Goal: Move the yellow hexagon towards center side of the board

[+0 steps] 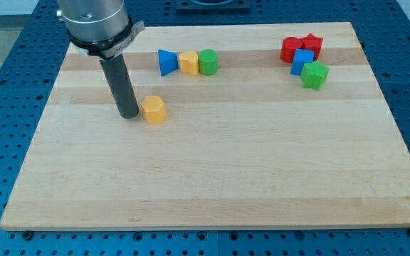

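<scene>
The yellow hexagon (pixel 154 109) lies on the wooden board (pixel 219 178), left of its middle and toward the view's top. My tip (pixel 128 114) stands just to the left of it, almost touching its left side. The dark rod rises from there to the arm's grey end at the view's top left.
A row of three blocks lies at the top middle: a blue block (pixel 166 62), a yellow block (pixel 188 62) and a green cylinder (pixel 208 62). At the top right cluster a red block (pixel 291 49), a red star (pixel 312 45), a blue cube (pixel 302 61) and a green star (pixel 315 75).
</scene>
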You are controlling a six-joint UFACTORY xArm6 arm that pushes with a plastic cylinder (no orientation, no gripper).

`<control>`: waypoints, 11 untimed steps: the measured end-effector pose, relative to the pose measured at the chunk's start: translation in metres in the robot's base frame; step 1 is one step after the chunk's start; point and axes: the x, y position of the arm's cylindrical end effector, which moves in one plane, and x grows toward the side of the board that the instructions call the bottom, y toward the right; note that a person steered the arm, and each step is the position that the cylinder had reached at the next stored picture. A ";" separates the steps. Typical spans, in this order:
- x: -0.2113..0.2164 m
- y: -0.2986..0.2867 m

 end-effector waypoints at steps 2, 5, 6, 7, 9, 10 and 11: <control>0.006 0.005; -0.033 0.035; -0.025 0.029; -0.023 0.034; -0.027 0.055; -0.055 0.064; -0.056 0.064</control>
